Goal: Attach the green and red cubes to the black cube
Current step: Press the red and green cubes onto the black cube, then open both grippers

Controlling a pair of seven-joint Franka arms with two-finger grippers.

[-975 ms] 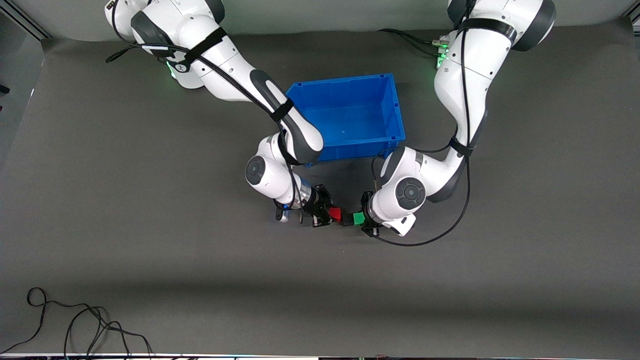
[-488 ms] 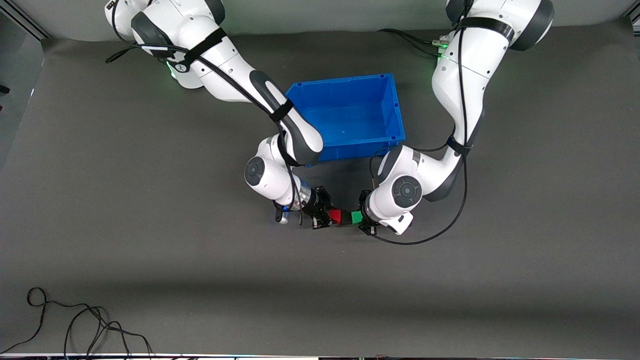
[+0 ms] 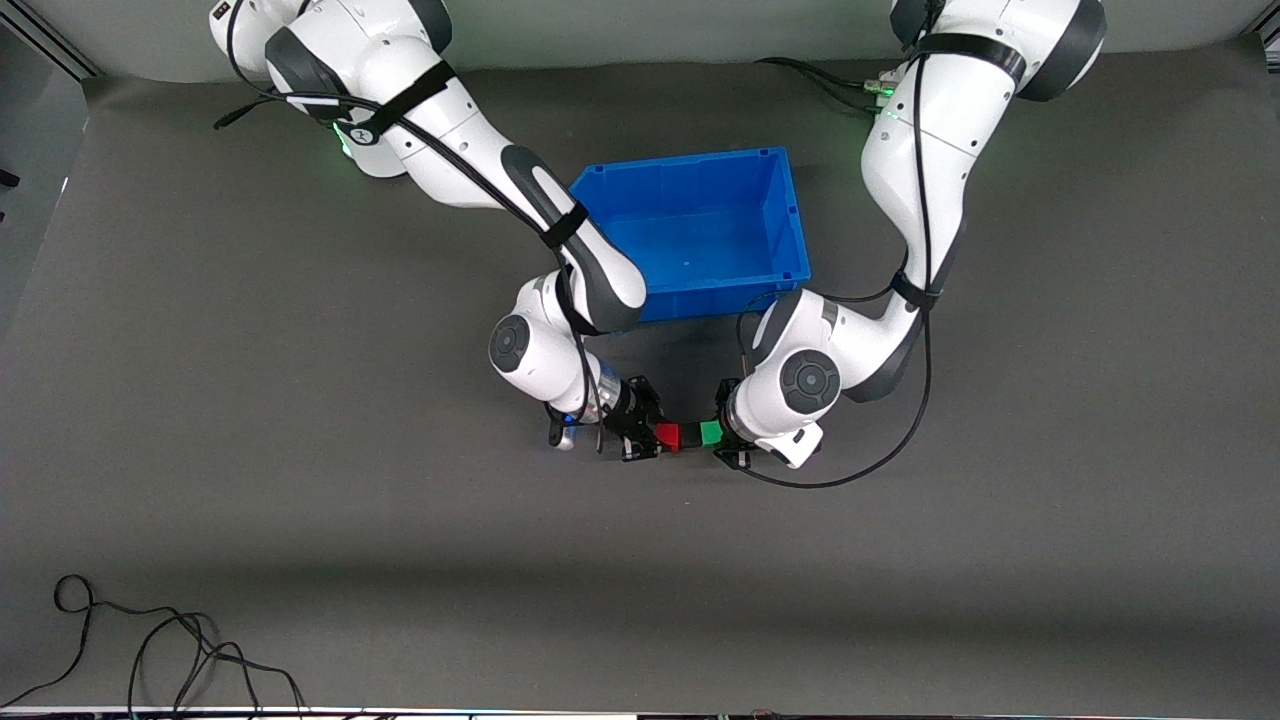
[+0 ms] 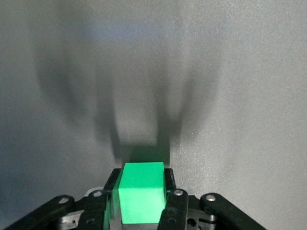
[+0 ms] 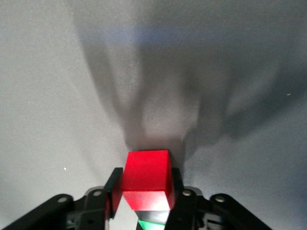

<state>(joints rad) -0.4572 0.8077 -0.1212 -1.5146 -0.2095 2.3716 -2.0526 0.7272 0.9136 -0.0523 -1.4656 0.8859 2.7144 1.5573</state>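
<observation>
The blue bin (image 3: 700, 225) is seen with nothing in it; just nearer the camera, over the grey table (image 3: 300, 400), the gap between the cubes was already closed a second ago, so the joining looks nearly done; the green cube (image 3: 710, 433) is pinched by the left gripper (image 3: 722, 438); the red cube (image 3: 668, 436) is pinched by the right gripper (image 3: 652, 438); the black cube (image 3: 689, 437) is squeezed between them.

Matt green cube (image 4: 141, 191), red cube (image 5: 147, 179); glossy plastic blue bin (image 3: 795, 215).
</observation>
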